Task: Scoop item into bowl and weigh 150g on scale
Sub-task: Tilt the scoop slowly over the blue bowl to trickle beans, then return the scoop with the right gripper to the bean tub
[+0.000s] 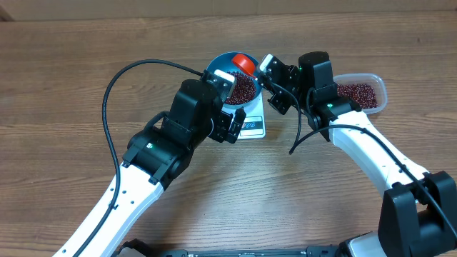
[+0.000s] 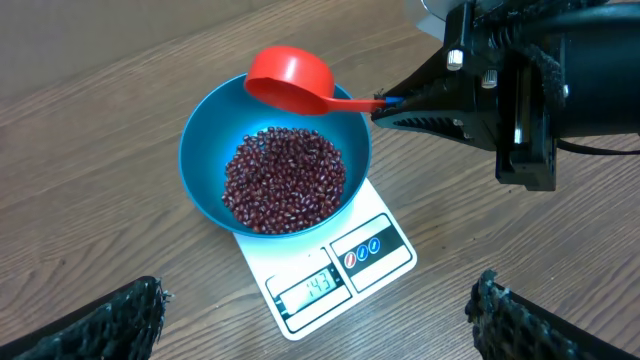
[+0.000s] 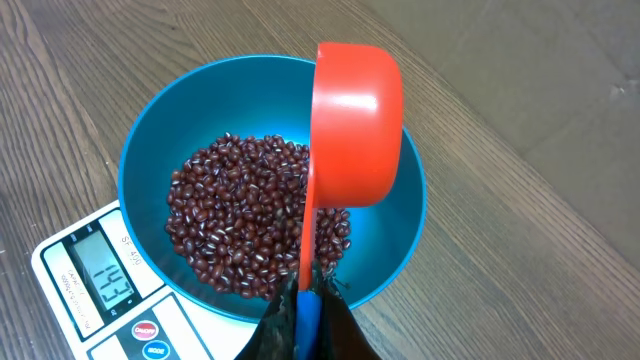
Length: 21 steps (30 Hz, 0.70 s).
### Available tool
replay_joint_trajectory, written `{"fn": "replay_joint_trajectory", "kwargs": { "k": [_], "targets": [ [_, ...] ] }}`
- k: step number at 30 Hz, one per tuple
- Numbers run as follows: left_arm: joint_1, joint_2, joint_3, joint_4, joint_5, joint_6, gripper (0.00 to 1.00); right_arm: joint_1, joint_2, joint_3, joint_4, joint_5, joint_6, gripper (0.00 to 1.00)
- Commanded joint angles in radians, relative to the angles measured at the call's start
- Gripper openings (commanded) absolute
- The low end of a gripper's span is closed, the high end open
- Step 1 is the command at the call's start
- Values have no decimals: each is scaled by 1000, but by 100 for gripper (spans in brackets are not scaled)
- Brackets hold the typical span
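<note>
The blue bowl [image 2: 205, 150] stands on the white scale [image 2: 340, 270] and holds a heap of dark red beans [image 2: 285, 180]. The scale's display reads 143. My right gripper [image 3: 308, 300] is shut on the blue end of a red scoop's handle. The scoop [image 3: 355, 120] hangs tipped over the bowl's far rim, showing its outer side, with no beans visible in it. My left gripper [image 2: 315, 320] is open, hovering high over the scale's left edge with nothing between its fingers [image 2: 120, 320]. From overhead, the bowl [image 1: 223, 61], scoop [image 1: 245, 63] and scale [image 1: 253, 127] lie between both arms.
A clear plastic tub [image 1: 360, 93] with more beans stands at the right, behind the right arm. A black cable [image 1: 114, 86] loops over the table to the left of the left arm. Bare wooden tabletop [image 1: 86, 43] surrounds the scale.
</note>
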Motion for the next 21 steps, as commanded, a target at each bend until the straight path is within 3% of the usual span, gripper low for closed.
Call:
{"fn": "replay_joint_trajectory", "kwargs": {
  "k": [1, 11, 21],
  "targets": [
    [5, 6, 24, 1, 11, 11, 100, 2, -33, 8, 6, 11, 11, 4],
    [5, 6, 24, 1, 11, 11, 100, -11, -133, 8, 2, 129, 232, 4],
    [5, 6, 24, 1, 11, 11, 100, -166, -290, 8, -118, 138, 375, 4]
  ]
}}
